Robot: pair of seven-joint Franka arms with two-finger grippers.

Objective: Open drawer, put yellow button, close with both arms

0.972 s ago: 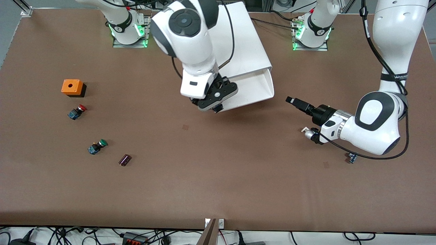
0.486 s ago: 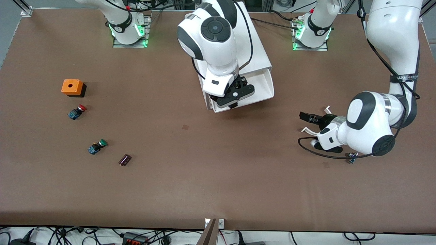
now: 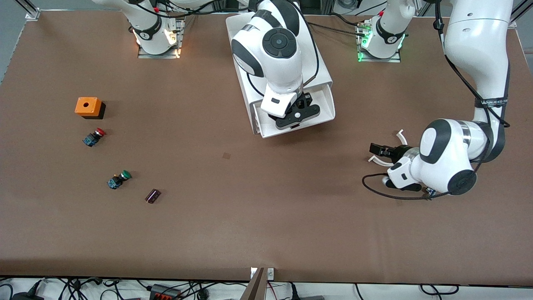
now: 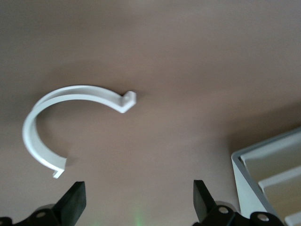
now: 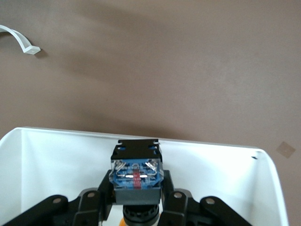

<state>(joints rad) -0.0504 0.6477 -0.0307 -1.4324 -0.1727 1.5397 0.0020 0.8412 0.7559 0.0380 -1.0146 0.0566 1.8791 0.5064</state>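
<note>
Here we saw the yellow button (image 5: 136, 176) clamped in the right gripper (image 5: 136, 197) over the open drawer (image 3: 322, 106), its long axis running along the fingers, the black-and-blue body pointing outward from the gripper and the orange-yellow cap tucked back between the fingers. Inside the drawer we could make out only bare white walls. The left gripper (image 4: 136, 202) hung with fingers spread wide, released, over the table (image 3: 250, 216), near a white curved clip (image 4: 56, 117), well apart from the drawer toward the left arm's end.

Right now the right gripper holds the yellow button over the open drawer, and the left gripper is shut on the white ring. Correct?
Not quite. The left gripper is open, with the white ring lying free on the table, as the left wrist view shows. The right gripper does hold the yellow button over the open drawer.
</note>
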